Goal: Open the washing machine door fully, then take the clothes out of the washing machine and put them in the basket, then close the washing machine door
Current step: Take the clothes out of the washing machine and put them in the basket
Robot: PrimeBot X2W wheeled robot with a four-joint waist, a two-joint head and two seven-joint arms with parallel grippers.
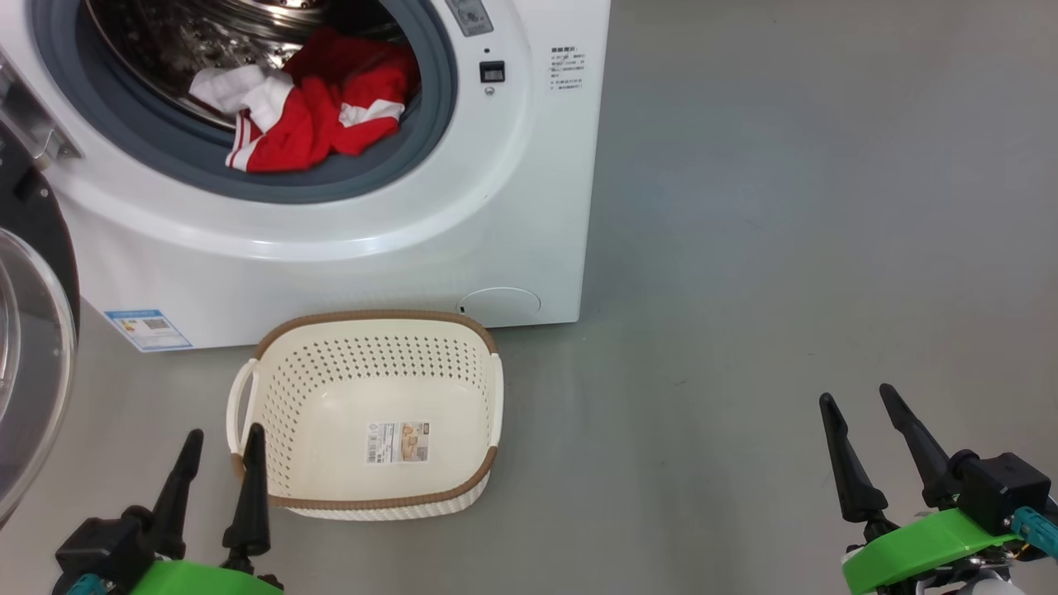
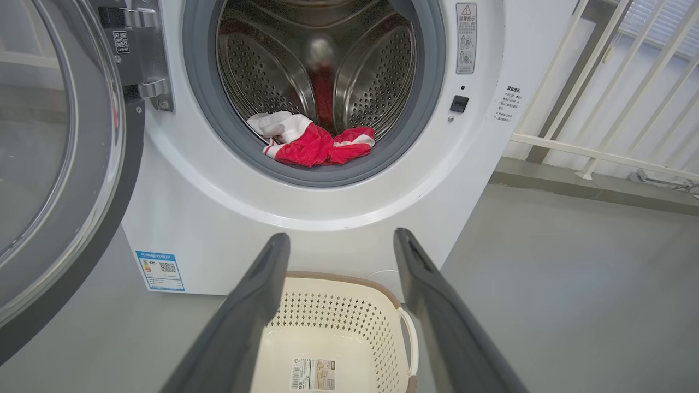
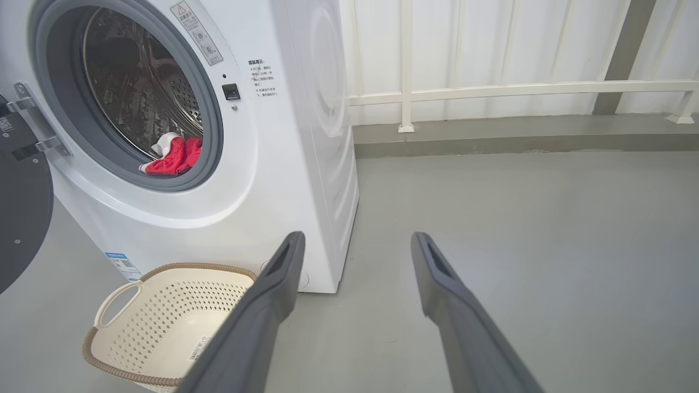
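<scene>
The left gripper (image 1: 225,433) and the right gripper (image 1: 855,397) both stand with jaws spread wide and hold nothing. The left is low at the basket's near left corner, and the right is well apart over the grey floor (image 1: 785,207). The washing machine (image 1: 331,273) is white and boxy. The washing machine door (image 1: 33,364) is swung open to the machine's left on its hinge. The basket (image 1: 372,316) sits on the floor just before the machine's front, with a paper label (image 1: 398,442) on its bottom. The clothes (image 1: 322,116) lie bundled at the drum's mouth, spilling onto the grey rubber seal (image 1: 165,149).
</scene>
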